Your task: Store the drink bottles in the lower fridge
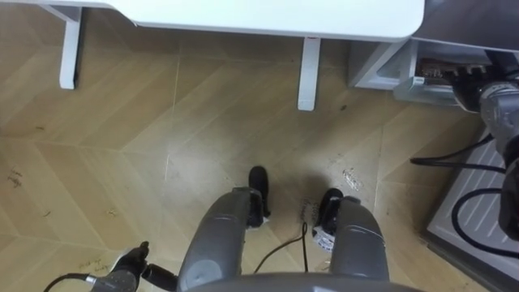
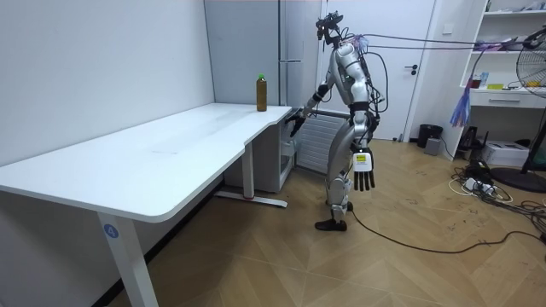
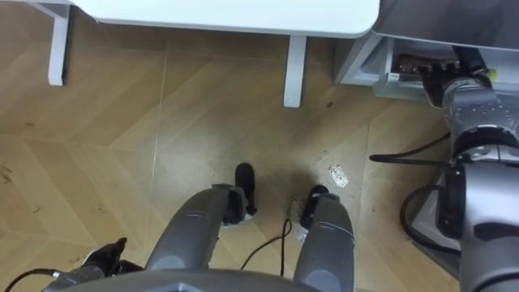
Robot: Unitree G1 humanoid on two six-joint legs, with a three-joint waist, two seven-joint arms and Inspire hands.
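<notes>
Fingers hang loose and straight on left hand (image 2: 364, 170), down by the thigh in room view; eye views catch it low left over wood floor (image 1: 97, 122). Right hand (image 2: 294, 124) is out by table (image 2: 171, 145) corner, grip can't tell. Bottle (image 2: 262, 92) stands on far table end nr fridge (image 2: 294, 43), long axis vertical, green cap up, apart from both hands.
</notes>
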